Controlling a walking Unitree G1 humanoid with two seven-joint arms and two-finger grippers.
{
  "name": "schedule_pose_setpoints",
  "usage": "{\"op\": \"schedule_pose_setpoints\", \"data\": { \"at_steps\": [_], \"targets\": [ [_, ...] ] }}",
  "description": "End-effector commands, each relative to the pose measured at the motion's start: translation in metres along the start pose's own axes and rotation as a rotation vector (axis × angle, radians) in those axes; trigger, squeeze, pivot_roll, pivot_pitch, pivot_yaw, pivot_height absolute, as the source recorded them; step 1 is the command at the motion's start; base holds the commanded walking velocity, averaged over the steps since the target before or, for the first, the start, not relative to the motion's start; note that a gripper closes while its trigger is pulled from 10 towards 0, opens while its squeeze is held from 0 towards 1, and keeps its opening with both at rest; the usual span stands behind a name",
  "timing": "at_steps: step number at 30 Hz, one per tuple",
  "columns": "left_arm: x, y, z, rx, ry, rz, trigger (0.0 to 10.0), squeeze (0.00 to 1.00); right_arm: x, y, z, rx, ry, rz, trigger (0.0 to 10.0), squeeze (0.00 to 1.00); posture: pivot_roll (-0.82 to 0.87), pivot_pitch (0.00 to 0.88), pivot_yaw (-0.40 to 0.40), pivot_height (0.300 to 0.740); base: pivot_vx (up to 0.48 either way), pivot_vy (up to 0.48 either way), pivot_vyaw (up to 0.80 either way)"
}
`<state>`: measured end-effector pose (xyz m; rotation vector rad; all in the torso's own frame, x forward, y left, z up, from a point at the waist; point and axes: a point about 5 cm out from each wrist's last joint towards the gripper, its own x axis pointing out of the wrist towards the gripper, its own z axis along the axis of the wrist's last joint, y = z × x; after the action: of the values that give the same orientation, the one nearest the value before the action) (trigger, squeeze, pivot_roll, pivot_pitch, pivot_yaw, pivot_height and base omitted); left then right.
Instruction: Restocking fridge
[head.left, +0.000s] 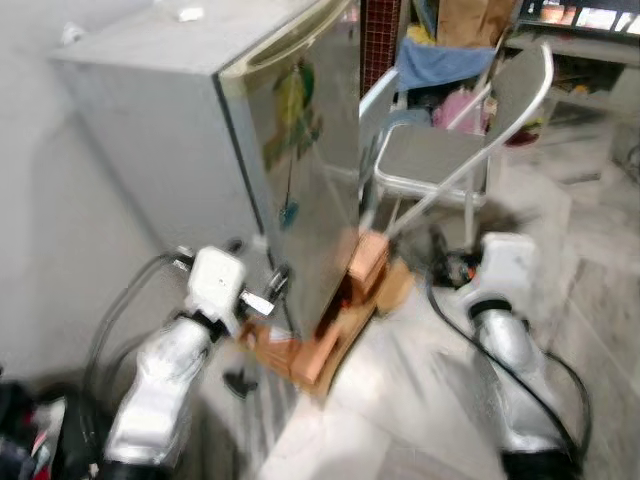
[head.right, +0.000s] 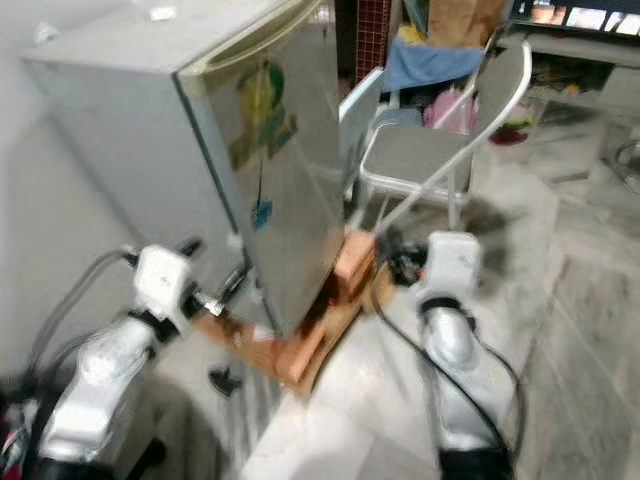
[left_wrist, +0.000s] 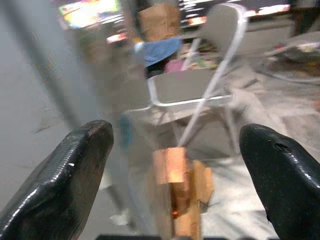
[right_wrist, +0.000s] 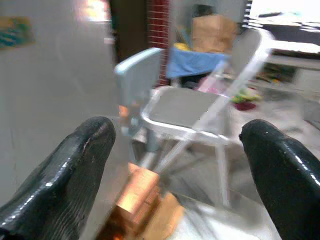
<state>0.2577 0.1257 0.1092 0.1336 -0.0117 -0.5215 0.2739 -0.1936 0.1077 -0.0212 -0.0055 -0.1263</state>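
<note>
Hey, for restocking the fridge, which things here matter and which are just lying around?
For the job:
small silver fridge, door shut
left gripper, open
right gripper, open

Just lying about:
grey metal folding chair
orange bricks under the fridge
blue cloth
brown paper bag

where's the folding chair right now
The grey folding chair stands ahead on the robot's right, just beside the closed fridge and in front of a cluttered shelf.
</note>
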Motion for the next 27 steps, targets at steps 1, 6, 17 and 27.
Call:
{"op": "schedule_pose_setpoints", "data": {
  "at_steps": [1,6,17,27],
  "targets": [
    [-0.01,0.011,-0.006,0.0,0.034,0.058,10.0,0.0,0.002,0.018,0.005,0.007,-0.021,0.059,10.0,0.0,0.03,0.0,0.061,0.74,0.0,0.0,-0.5],
    [-0.013,0.011,-0.008,-0.006,0.036,0.085,10.0,0.0,0.001,0.016,0.003,-0.009,-0.017,0.062,10.0,0.0,0.03,0.0,0.053,0.74,0.0,0.0,0.0],
    [-0.016,0.019,-0.009,-0.032,0.029,0.157,10.0,0.0,-0.004,0.011,0.002,-0.016,0.006,0.063,10.0,0.0,0.02,0.0,0.03,0.74,0.0,0.024,-0.15],
    [-0.01,0.022,-0.004,-0.013,0.01,0.152,10.0,0.0,0.001,0.009,0.007,-0.045,-0.015,0.066,10.0,0.0,0.01,0.0,0.022,0.74,0.0,0.377,-0.04]
  ]
}}
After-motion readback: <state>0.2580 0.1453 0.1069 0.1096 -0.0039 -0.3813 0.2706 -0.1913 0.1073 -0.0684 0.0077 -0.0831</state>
